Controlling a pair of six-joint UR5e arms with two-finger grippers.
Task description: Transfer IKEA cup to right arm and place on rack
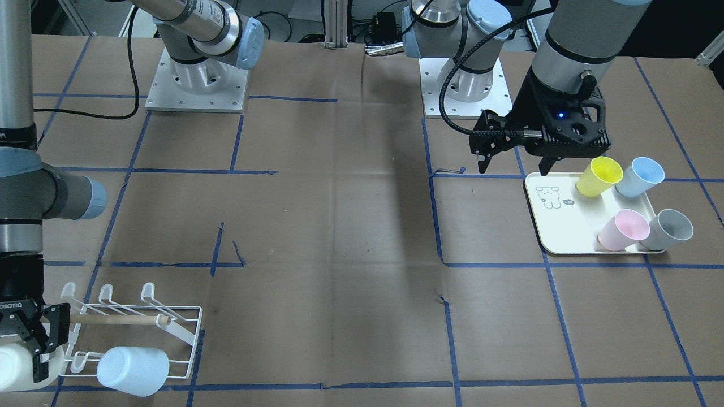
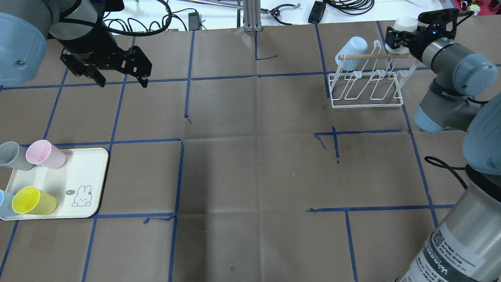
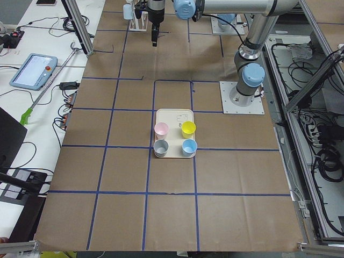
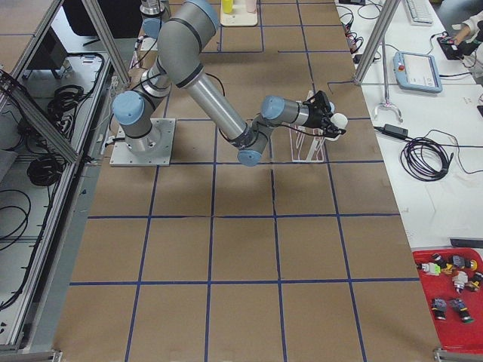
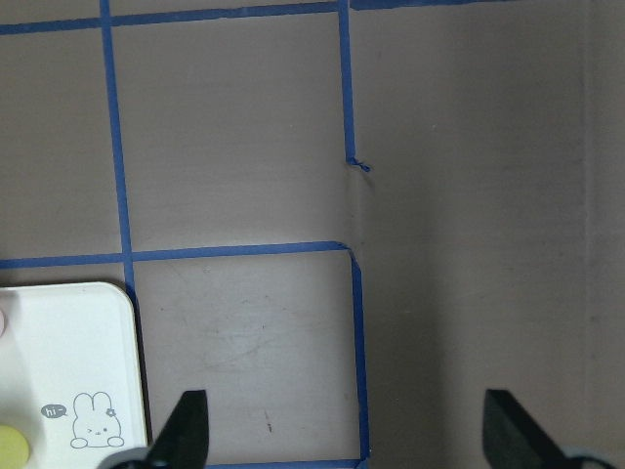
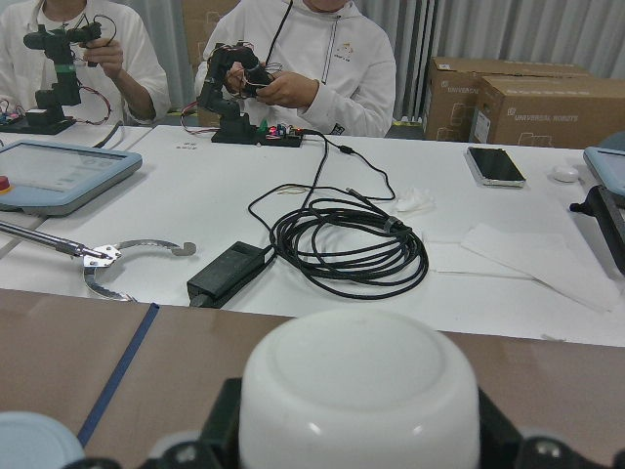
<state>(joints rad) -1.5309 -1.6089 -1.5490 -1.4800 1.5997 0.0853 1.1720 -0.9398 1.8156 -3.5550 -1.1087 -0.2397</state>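
Left gripper [image 2: 123, 80] is noted spread open and empty, hung over the table [image 2: 254, 164] toward its far left corner. Nearer, along the left edge, a cream tray [image 2: 84, 168] is loaded with a grey cup [image 2: 11, 156], a pink cup [image 2: 45, 154], a yellow cup [image 2: 33, 200] and a fourth cup [image 2: 4, 203].

Toward the far right corner the rack [image 2: 368, 84] is set. A pale blue cup [image 2: 352, 47] is hung on its left end and a dowel [image 2: 375, 56] is laid across.

At the rack's right end the right gripper [image 2: 399, 37] is opening around the white cup [image 2: 405, 24].

The white cup is judged light, stiff and smooth-walled, so likely slippery. A grip across the wall is advised, with the mouth left free. The dowel and the neighbouring prongs are judged the obstacles.
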